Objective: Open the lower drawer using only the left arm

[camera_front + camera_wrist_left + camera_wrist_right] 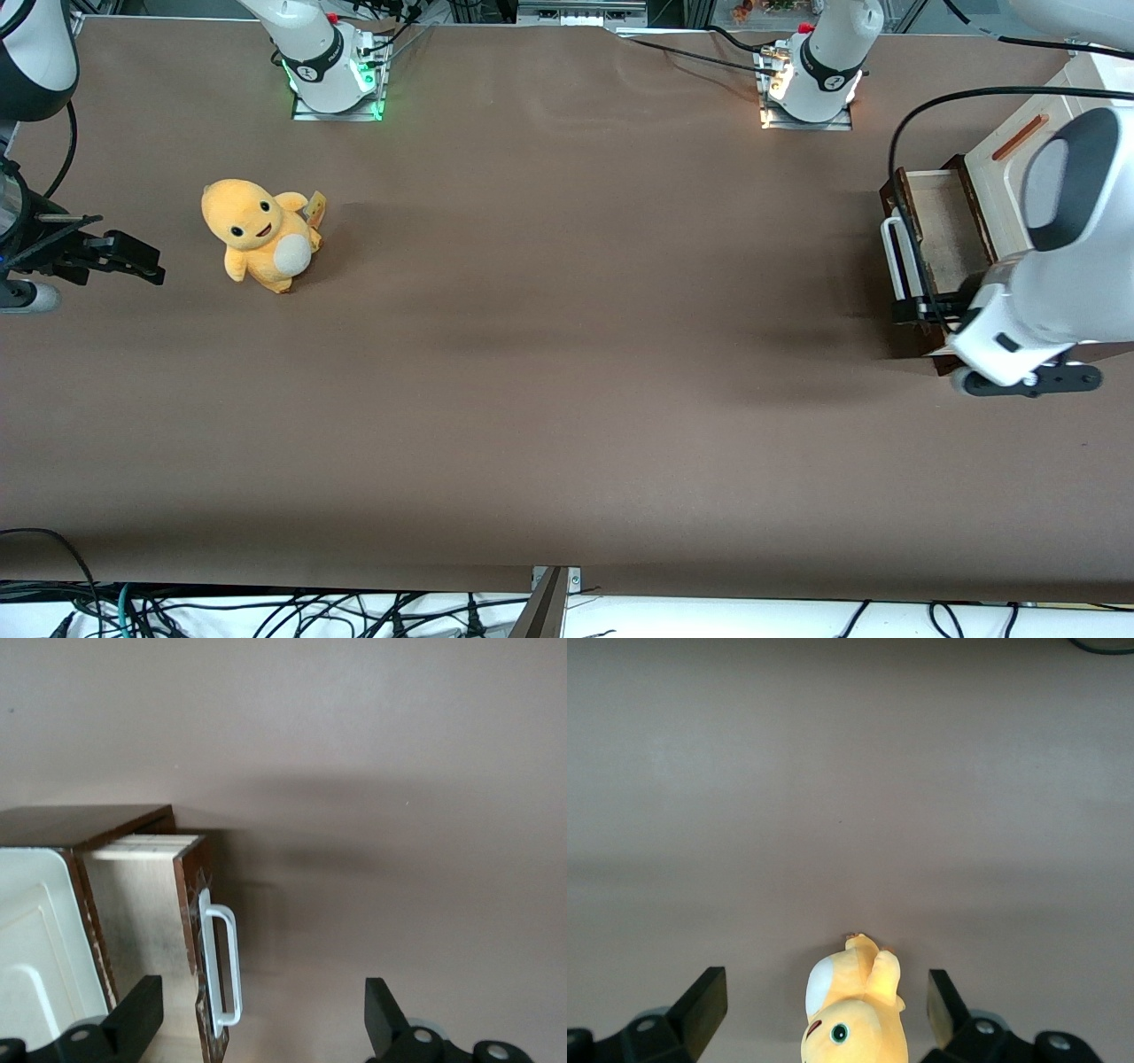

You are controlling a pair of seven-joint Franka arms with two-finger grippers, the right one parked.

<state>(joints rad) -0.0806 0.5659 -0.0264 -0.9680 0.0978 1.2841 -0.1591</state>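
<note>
Brown counter (532, 399) carries the left arm's small black gripper (257, 1019), fingers (133, 1014) spread wide high above the dark brown wooden lower drawer's (142, 930) white loop handle (221, 966); closing off-centre could miss it, leaving the drawer partly open.

gripper (261, 1014): fingers spread wide, high above the white loop handle (221, 967)
lower drawer (941, 237): pulled out, pale interior exposed, front sticks out over the worktop (567, 354)
open worktop: bare brown run in front of the drawer
obstacle: plush toy (259, 232), well apart, toward parked arm's end
</note>
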